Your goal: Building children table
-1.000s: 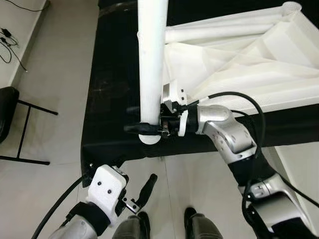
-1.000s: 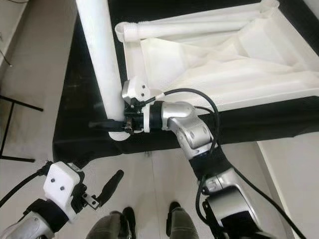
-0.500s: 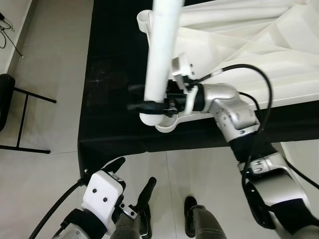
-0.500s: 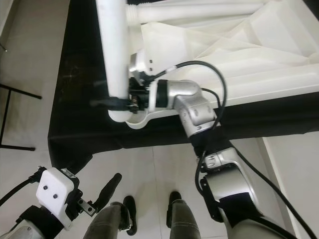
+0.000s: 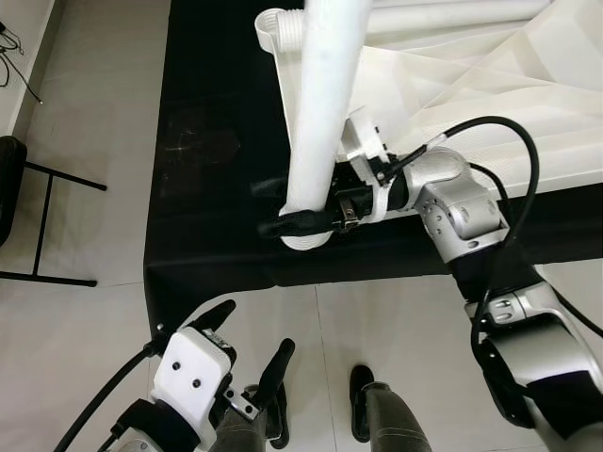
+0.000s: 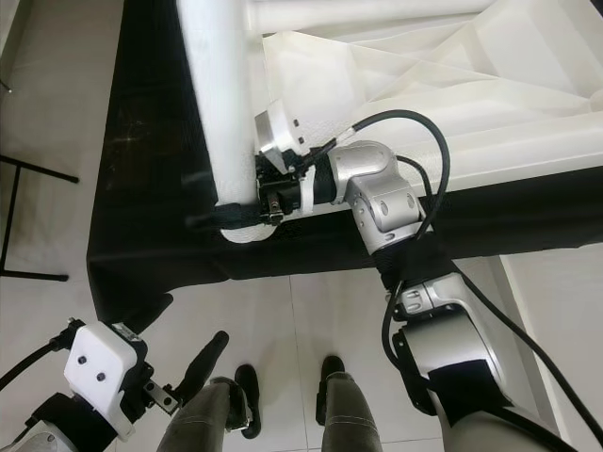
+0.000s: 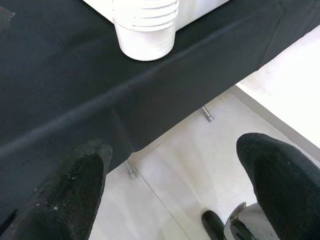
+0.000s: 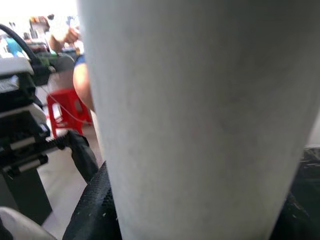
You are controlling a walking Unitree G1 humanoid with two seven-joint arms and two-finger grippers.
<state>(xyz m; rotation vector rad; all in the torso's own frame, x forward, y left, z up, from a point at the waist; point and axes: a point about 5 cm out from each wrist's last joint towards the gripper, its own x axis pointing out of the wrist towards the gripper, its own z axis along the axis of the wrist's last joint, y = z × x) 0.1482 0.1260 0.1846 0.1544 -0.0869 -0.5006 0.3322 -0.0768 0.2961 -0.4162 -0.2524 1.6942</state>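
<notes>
A thick white table leg (image 5: 320, 113) stands on end at the near corner socket (image 5: 303, 240) of the upturned white table top (image 5: 490, 94), its top leaning right. My right gripper (image 5: 294, 212) is shut on the leg just above the socket. Up close, the leg (image 8: 200, 115) sits between the black fingers (image 8: 95, 205). My left gripper (image 5: 247, 341) hangs low over the floor, open and holding nothing. Past the left gripper (image 7: 170, 190), the ridged socket (image 7: 145, 25) juts over the table's edge.
The table top lies on a table draped in black cloth (image 5: 207, 188). A second ridged socket (image 5: 271, 24) sits at the far corner. A black chair (image 5: 9, 198) and cables (image 5: 14, 56) are on the floor to the left. A red stool (image 8: 67, 107) stands behind.
The camera has shifted. The leg's lower end, which was off the socket half a second ago, rests on it again, and the leg leans more to the right. The left gripper stays low and open.
</notes>
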